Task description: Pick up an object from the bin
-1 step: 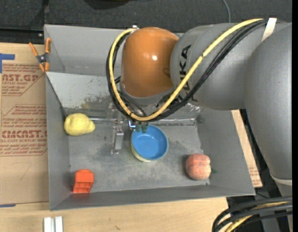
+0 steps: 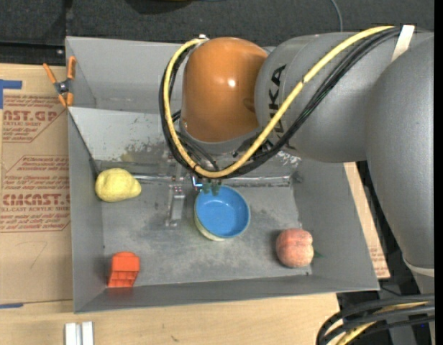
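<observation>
The hand (image 2: 204, 186) is at mid-bin (image 2: 157, 254), largely hidden under the orange wrist cover (image 2: 221, 92); open or closed cannot be told. Its tip meets the upper-left rim of a blue bowl (image 2: 223, 218). A peach (image 2: 294, 248) lies lower right, a yellow fruit (image 2: 118, 185) left, an orange block (image 2: 124, 269) lower left.

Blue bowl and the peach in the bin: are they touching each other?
Apart. The camera view shows bare grey bin floor between the blue bowl and the peach.

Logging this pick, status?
End effector low at the upper-left rim of the blue bowl. Bowl upright on the floor, mid-bin. Well apart from it: yellow lemon, peach, orange block; none blocking.
</observation>
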Motion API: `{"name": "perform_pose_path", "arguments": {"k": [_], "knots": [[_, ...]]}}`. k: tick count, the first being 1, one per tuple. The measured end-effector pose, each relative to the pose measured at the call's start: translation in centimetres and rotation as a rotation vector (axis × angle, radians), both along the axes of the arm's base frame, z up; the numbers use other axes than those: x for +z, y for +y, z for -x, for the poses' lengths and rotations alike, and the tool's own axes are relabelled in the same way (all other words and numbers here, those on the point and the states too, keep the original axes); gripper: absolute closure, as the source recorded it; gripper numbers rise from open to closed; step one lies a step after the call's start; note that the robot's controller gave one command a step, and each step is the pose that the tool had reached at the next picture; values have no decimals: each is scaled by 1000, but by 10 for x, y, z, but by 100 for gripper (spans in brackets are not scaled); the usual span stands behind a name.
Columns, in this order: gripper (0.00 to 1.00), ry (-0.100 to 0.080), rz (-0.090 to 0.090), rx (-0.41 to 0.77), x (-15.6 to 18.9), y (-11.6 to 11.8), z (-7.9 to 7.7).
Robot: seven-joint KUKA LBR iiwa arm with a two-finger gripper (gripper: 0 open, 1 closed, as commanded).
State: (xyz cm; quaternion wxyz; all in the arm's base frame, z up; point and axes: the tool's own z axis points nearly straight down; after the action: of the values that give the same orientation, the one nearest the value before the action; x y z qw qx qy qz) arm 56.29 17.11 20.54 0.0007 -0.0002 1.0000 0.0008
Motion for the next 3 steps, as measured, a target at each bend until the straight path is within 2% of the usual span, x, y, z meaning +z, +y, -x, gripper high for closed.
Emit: {"name": "perform_pose_path", "arguments": {"k": [1, 2, 3], "knots": [[0, 4, -1, -567, -115, 36, -22], [0, -2, 0, -77, -135, 72, -26], [0, 4, -1, -573, -136, 73, -19]]}}
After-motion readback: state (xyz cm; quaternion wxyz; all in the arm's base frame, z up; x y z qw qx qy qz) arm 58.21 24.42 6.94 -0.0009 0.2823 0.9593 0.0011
